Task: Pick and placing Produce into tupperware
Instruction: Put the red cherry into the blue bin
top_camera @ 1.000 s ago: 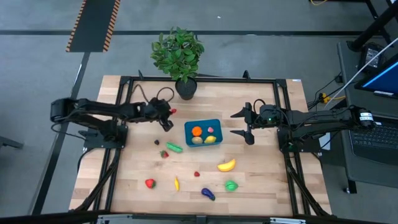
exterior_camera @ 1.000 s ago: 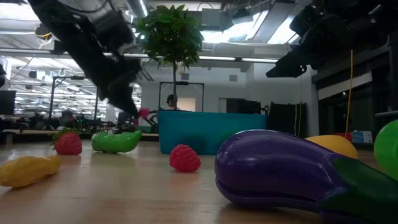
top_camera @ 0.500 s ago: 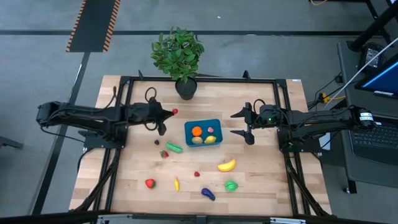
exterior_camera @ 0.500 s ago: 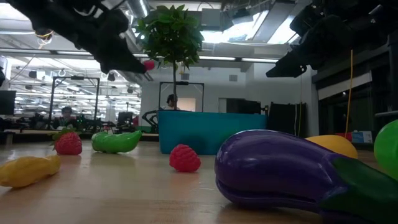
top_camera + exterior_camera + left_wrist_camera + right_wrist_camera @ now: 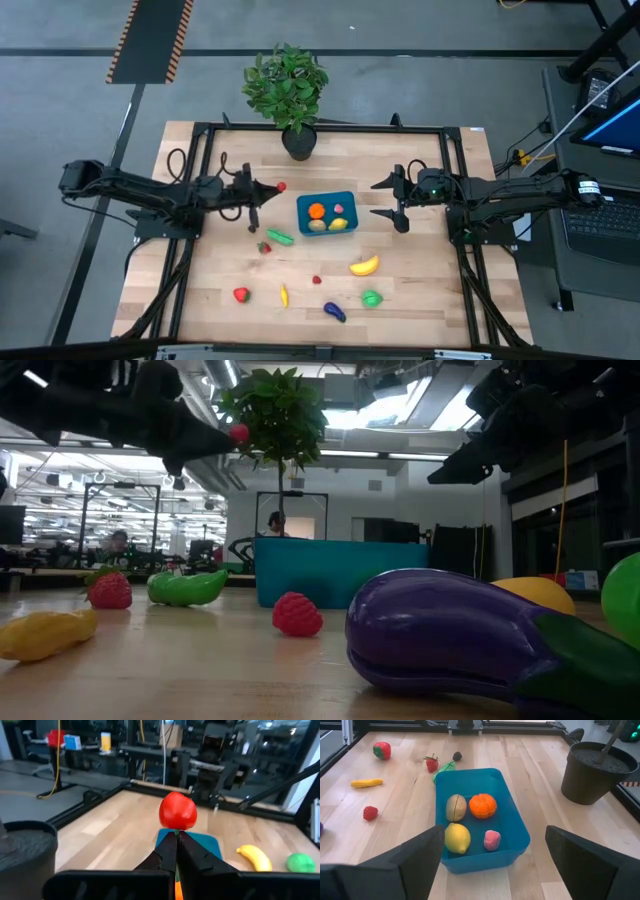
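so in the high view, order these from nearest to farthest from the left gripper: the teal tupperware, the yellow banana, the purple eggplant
The left gripper, shut on a small red toy fruit, hangs just left of the container.
1. Teal-blue rectangular plastic tupperware: right beside it, toward the table's middle.
2. Yellow toy banana: past the container, nearer the front edge.
3. Purple toy eggplant: farthest, by the front edge.

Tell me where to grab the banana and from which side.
Grip the banana across its thick middle, straight down from above: it lies flat, bare wood on both sides, ends tapering. The open right pincer is nearest; the left pincer holds a red fruit.
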Tool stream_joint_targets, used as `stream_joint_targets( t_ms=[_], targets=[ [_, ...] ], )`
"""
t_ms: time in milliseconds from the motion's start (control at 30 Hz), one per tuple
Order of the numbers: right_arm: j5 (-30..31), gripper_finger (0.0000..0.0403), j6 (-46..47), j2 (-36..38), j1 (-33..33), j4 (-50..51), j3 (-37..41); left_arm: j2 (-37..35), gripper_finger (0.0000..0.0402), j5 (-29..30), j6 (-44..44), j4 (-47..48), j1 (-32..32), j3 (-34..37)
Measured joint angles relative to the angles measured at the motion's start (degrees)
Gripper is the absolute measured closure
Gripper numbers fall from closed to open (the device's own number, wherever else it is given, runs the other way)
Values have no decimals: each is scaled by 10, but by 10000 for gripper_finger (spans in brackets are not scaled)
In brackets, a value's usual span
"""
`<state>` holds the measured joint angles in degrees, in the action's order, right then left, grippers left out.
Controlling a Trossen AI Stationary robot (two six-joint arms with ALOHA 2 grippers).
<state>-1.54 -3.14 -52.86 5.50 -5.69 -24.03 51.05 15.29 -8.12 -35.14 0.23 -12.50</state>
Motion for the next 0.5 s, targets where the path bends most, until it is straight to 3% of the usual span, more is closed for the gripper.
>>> stream_joint_targets(
  t_ms=[333, 500],
  targets=[
    [0, 55, 16, 0, 0, 18, 0, 0, 401, -1, 34, -34, -22, 4],
    [0, 55, 15, 0, 0, 18, 0, 0, 402, -37, 47, -44, -29, 4]
  ],
)
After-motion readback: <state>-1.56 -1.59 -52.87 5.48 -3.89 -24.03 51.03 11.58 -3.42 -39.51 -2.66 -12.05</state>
